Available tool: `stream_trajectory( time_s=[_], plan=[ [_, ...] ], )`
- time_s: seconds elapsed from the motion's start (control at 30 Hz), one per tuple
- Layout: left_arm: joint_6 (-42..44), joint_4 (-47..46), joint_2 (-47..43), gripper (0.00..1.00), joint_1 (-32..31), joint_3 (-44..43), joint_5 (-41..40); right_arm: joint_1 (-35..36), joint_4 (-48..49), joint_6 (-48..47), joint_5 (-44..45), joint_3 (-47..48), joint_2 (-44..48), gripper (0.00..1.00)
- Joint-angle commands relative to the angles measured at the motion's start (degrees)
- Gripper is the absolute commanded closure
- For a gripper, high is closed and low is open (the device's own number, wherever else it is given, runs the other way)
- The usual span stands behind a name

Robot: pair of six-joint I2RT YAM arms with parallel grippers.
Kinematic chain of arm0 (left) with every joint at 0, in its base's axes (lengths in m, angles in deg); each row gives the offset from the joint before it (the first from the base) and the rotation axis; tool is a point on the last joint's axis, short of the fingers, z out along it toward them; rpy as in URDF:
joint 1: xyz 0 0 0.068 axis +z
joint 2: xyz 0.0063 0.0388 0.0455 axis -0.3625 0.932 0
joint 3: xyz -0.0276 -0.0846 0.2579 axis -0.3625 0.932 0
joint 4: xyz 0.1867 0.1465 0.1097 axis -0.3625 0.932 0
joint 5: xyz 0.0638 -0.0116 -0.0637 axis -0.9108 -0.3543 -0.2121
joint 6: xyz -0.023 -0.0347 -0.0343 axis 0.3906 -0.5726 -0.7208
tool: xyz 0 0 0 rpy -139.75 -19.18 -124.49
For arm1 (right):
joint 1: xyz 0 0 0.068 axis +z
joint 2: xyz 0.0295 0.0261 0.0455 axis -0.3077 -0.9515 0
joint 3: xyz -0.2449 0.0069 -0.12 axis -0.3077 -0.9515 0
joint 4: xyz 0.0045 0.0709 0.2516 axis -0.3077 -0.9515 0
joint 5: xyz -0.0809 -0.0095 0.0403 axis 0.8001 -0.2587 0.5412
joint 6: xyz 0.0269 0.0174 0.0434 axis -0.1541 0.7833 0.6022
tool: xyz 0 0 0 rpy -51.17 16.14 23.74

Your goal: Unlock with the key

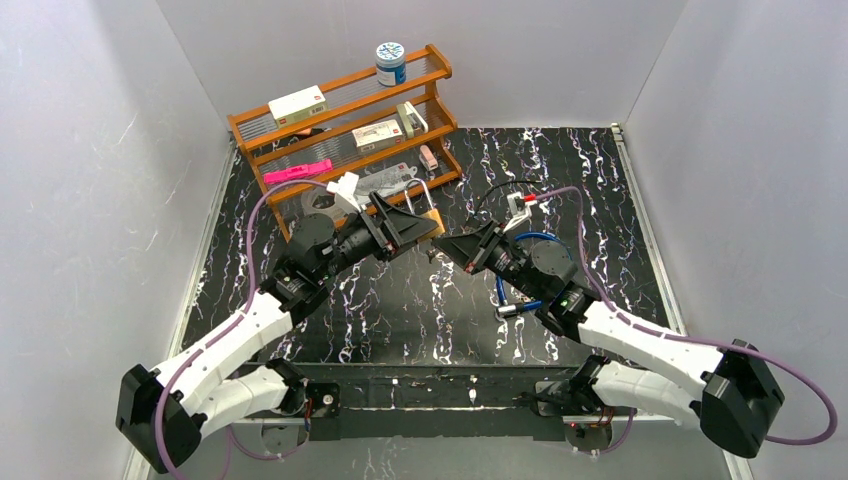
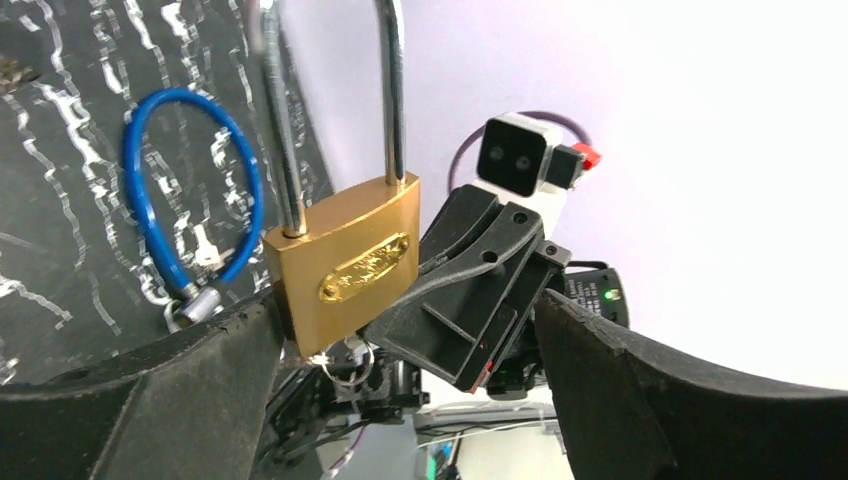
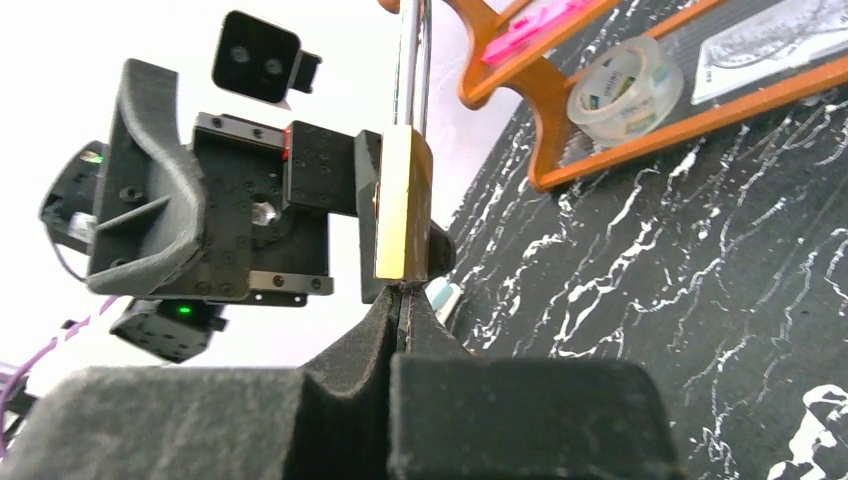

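— Two grippers meet mid-frame from above: the left gripper (image 1: 408, 228) and the right gripper (image 1: 447, 243) are nose to nose. The brass padlock (image 1: 433, 218) is between them, just below the wooden rack (image 1: 340, 120). Which arm has it?

— Hard to say from up there. Its shackle (image 1: 420, 192) points toward the top of the frame, away from the arm bases.

— Left wrist view, then. Those jaws stand wide, one finger lower left, one lower right, with nothing pinched. The padlock sits centre-left, just beside the left-hand finger; whether it touches, I can't tell.

— It looks locked to me: both shackle legs run into the brass body, long axis straight up the frame. A key ring (image 2: 347, 368) dangles under its base. A blue cable lock (image 2: 190, 190) lies on the table behind, upper left.

— Right wrist view: its fingers are pressed flat together at bottom centre, directly under the padlock's base, which shows edge-on.

— So the right one grips the key, I'd guess, though the blade itself is hidden.

— Then the turn goes about that upright axis, with the key entering from below. While the left gripper is wide open, the body could simply spin along with it.
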Motion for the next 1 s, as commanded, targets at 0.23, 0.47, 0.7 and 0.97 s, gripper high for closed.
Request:
stream_trajectory(
  time_s=[0.23, 0.47, 0.7, 0.97],
  plan=[
    [-5.14, -16.16, 0.94, 0.39, -0.21, -0.19, 4.15, 0.16, 7.49, 5.35, -3.46, 6.26, 4.95, 0.99],
    [-4.08, -16.16, -0.64, 0.78, -0.2, -0.37, 3.66, 0.16, 4.67, 4.29, -3.81, 7.52, 4.74, 0.99],
    [-4.5, -15.57, -1.02, 1.0, -0.21, -0.95, 2.54, 0.2, 3.65, 4.65, -4.63, 7.24, 4.1, 0.67],
    [-3.52, -14.62, -1.73, 1.0, -0.21, -2.41, 0.88, 0.23, 3.59, 7.19, -4.82, 3.29, 6.53, 0.57]
  ],
)
